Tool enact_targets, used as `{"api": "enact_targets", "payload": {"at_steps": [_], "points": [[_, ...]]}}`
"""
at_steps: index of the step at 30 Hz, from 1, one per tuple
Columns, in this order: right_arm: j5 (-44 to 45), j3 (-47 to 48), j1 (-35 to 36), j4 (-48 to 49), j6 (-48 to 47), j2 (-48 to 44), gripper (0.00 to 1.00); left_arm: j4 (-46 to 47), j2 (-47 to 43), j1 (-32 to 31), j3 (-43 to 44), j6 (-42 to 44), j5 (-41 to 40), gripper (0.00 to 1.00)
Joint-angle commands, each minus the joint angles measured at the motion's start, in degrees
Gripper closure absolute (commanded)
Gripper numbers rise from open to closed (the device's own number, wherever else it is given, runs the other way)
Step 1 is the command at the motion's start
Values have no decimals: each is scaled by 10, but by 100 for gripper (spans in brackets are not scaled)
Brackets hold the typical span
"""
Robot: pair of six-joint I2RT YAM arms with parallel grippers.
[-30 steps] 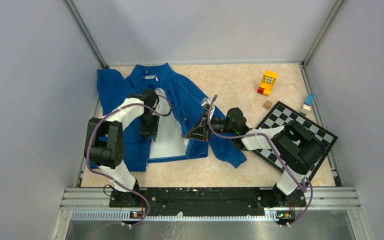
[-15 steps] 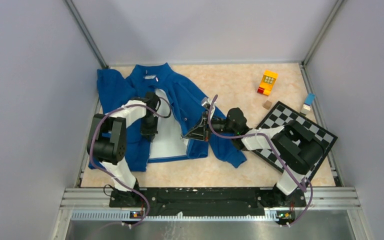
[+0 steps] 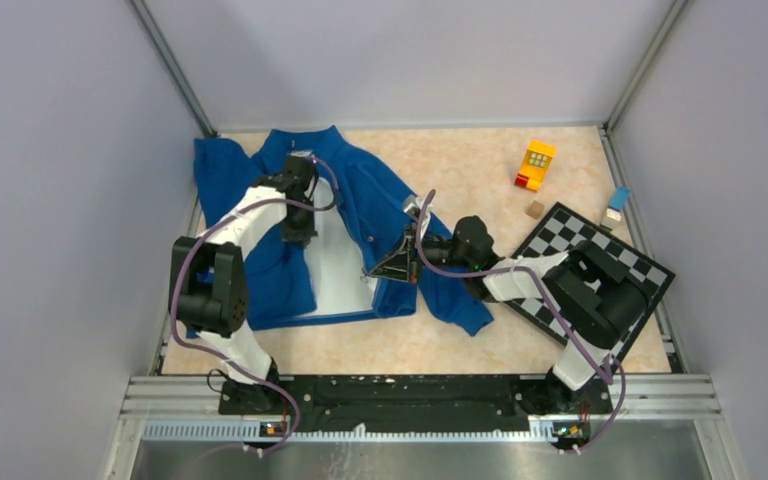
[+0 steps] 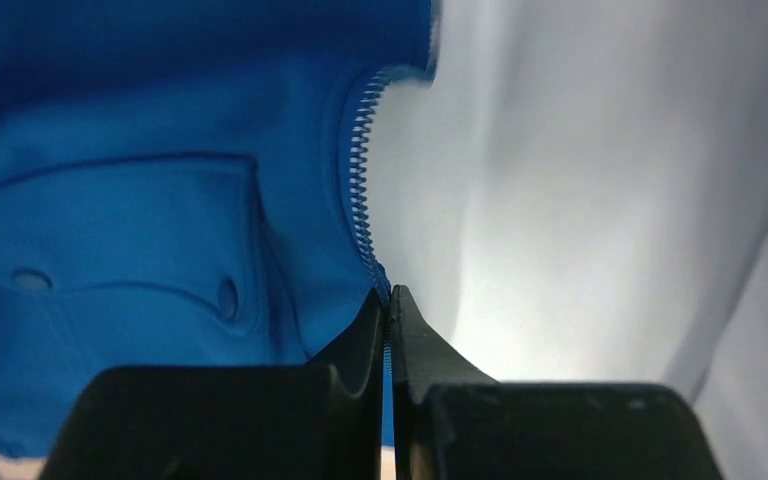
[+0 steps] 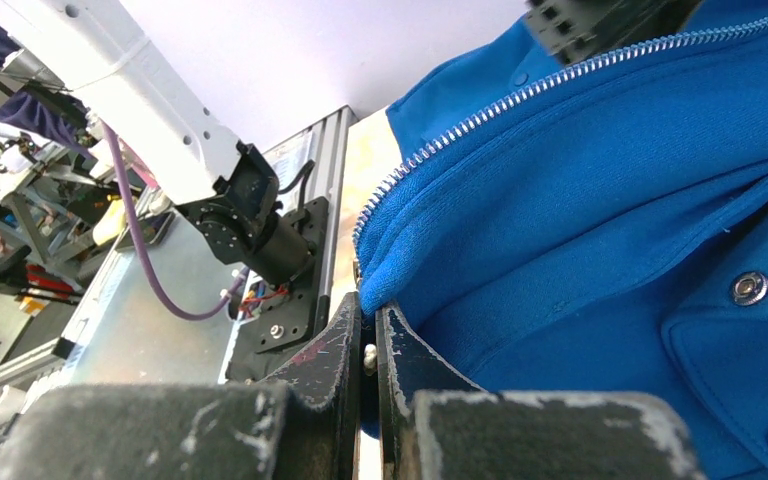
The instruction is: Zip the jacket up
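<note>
While lying open, jacket | collar far; hem near | axis near-to-far

Open table between jacket and yellow block. Right side crowded: checkerboard, brown cube. Walls enclose three sides.

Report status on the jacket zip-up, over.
Left gripper shut on jacket zipper edge. Right gripper shut on other front edge. Jacket unzipped, lining showing. Chessboard off right.
</note>
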Motion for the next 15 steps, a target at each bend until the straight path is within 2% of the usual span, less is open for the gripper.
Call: {"api": "enact_targets", "payload": {"at_steps": [1,7,11,15], "points": [[-4,1,-1,26,-7,-23,100,64,76,-1,79,-33,-2,100],[-5,1,-1,24,-7,-20,100,44,177,0,172,-23,-22,98],[-4,3,-1,14,-14,-25,100,41,132,1,140,-15,-22,57],[-6,4,-1,19,-9,-22,100,42,32,0,55,-24,5,43]]}}
